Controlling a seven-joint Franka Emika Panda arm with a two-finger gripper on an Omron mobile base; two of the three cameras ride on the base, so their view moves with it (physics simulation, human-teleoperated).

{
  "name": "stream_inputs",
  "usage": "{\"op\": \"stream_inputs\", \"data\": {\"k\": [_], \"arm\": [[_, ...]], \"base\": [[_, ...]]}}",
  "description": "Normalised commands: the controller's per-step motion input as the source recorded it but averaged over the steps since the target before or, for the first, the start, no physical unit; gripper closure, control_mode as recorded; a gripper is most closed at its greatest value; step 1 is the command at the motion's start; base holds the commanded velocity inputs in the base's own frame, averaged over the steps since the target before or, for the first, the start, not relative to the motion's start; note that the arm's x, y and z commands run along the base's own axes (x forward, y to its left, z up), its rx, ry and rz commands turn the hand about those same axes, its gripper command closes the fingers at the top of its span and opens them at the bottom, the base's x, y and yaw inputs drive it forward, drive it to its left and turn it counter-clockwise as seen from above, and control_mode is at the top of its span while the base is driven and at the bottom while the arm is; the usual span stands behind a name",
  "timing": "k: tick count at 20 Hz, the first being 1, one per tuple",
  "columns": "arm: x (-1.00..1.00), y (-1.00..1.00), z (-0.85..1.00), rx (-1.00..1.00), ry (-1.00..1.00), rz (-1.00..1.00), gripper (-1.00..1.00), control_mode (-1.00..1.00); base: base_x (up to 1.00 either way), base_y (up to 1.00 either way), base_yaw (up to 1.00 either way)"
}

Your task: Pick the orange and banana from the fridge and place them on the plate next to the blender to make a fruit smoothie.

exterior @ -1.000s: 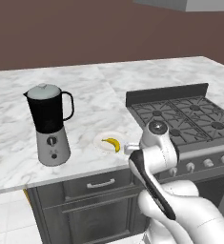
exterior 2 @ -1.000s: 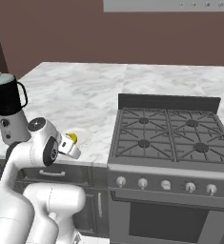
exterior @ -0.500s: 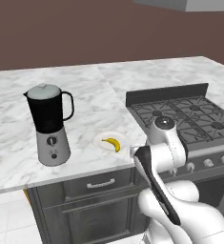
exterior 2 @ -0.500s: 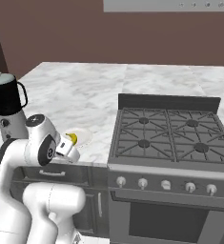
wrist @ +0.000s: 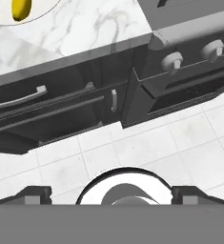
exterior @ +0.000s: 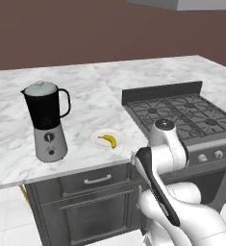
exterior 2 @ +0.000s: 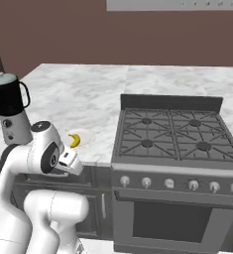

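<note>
— One fruit of the two sits on the plate (exterior: 106, 140), as we see it from the left base: the banana (exterior: 108, 140), small, curved, yellow with dark tips, lying flat near the middle.

— And the plate's spot?

— On the marble desk (exterior: 85, 101), just beside the blender (exterior: 46, 122) and near the front edge, between the blender and the stove (exterior: 182, 113). We judge it was put there so the fruit is at hand for the jug. We see no orange on it, so half the job seems left.

— From the right base?

— Same layout from the other side: blender (exterior 2: 10, 114) at the far left, plate (exterior 2: 83, 138) with the banana (exterior 2: 75, 140) on it, stove (exterior 2: 170, 134) to the right. Our arm is folded low in front of the cabinets, off the desk, with the hand pointing down; we take it as pulled clear of the plate.

— And the hand view?

— It looks down past the desk edge at the drawer fronts, the stove knobs (wrist: 192, 55) and the tiled floor (wrist: 147, 152). A yellow end of the banana (wrist: 21, 9) shows at the top left on a sliver of plate (wrist: 46, 5). The gripper (wrist: 111, 193) has its jaws wide apart, the two tips at the far sides of the bottom, with nothing between them.
</note>
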Motion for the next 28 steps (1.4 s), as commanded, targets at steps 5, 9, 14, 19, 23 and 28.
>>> {"op": "stream_inputs", "data": {"k": [5,9,14,19,23,28], "arm": [[0.0,0.0,0.0,0.0,0.0,0.0,-1.0,1.0],[0.0,0.0,0.0,0.0,0.0,0.0,-1.0,1.0],[0.0,0.0,0.0,0.0,0.0,0.0,-1.0,1.0],[0.0,0.0,0.0,0.0,0.0,0.0,-1.0,1.0],[0.0,0.0,0.0,0.0,0.0,0.0,-1.0,1.0],[0.0,0.0,0.0,0.0,0.0,0.0,-1.0,1.0]], "base": [[-0.61,0.41,-0.45],[-0.41,0.67,-0.58],[-0.14,0.85,-0.63],[0.0,0.71,-0.72],[-0.04,0.46,-0.82],[-0.05,0.43,-0.83]]}}
